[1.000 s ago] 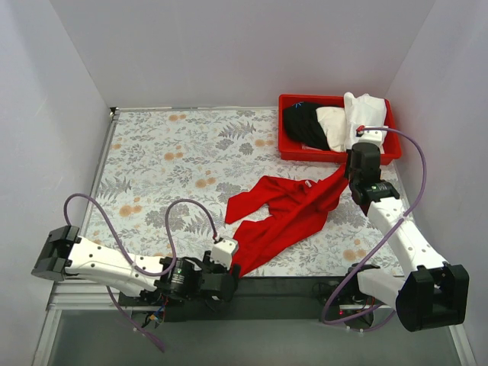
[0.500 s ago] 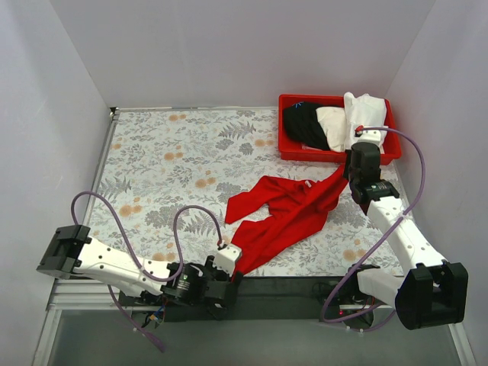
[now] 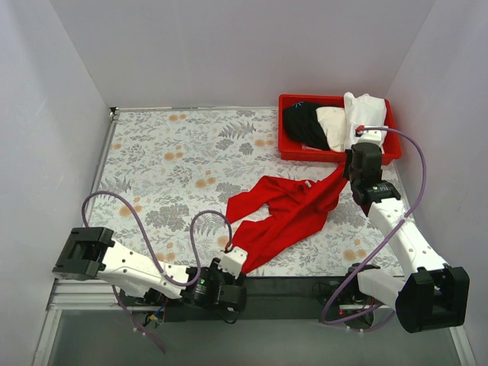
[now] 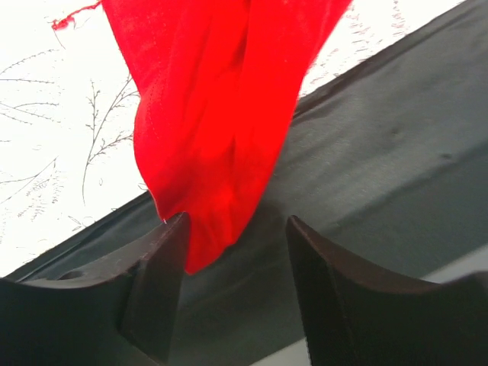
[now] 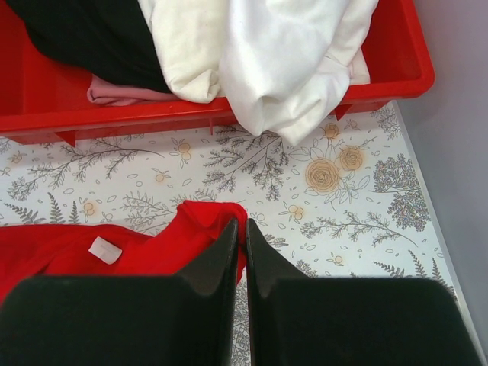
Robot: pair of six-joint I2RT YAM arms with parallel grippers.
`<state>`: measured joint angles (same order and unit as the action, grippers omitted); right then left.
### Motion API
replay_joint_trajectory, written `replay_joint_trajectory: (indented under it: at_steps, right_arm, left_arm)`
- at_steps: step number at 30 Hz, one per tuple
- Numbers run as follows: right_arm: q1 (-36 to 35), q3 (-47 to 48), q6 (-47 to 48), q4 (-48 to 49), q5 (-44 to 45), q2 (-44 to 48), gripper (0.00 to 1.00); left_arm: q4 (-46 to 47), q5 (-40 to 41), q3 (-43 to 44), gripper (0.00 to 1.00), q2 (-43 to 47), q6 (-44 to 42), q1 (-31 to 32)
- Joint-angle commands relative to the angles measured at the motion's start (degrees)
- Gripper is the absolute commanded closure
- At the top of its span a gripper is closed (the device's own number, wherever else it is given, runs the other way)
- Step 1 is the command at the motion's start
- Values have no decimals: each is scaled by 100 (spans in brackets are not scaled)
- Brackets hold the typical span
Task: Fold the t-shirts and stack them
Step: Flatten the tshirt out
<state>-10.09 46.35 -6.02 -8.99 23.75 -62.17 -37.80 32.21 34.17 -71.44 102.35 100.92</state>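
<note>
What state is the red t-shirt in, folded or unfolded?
Unfolded: the red t-shirt lies bunched and wrinkled on the table, one end over the near edge.

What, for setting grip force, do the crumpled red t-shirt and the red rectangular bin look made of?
The crumpled red t-shirt: soft knit cloth, matte; it creases, drapes and looks smooth up close. The red rectangular bin: probably rigid plastic, slightly glossy; straight walls, moulded rim with ribs.
</note>
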Motion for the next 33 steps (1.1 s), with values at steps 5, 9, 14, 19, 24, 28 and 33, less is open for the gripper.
replay_joint_trajectory:
  at_steps: [5,9,14,19,24,28,33]
  right_arm:
    - [33,94,13,161,-37,161,99]
    - [33,94,13,161,-19,188,99]
    - [33,76,31,152,42,345,99]
    - [33,50,83,117,165,644,99]
    - [33,207,101,12,60,1005,99]
    - [33,514,110,-6,-518,1084,99]
    - [33,1033,189,3,-1126,1058,99]
  left_arm:
    - [-526,383,362,58,-406,382,-38]
    - [-439,471,248,73,-73,322,-143]
    - [-70,629,99,100,253,-21,-581]
    - [949,778,-104,100,1095,-908,-1609]
    - [2061,1244,62,100,2149,-2581,-3103]
    - [3172,824,500,100,2223,-3887,-4289]
    - [3446,453,1432,100,1512,-4687,-5485]
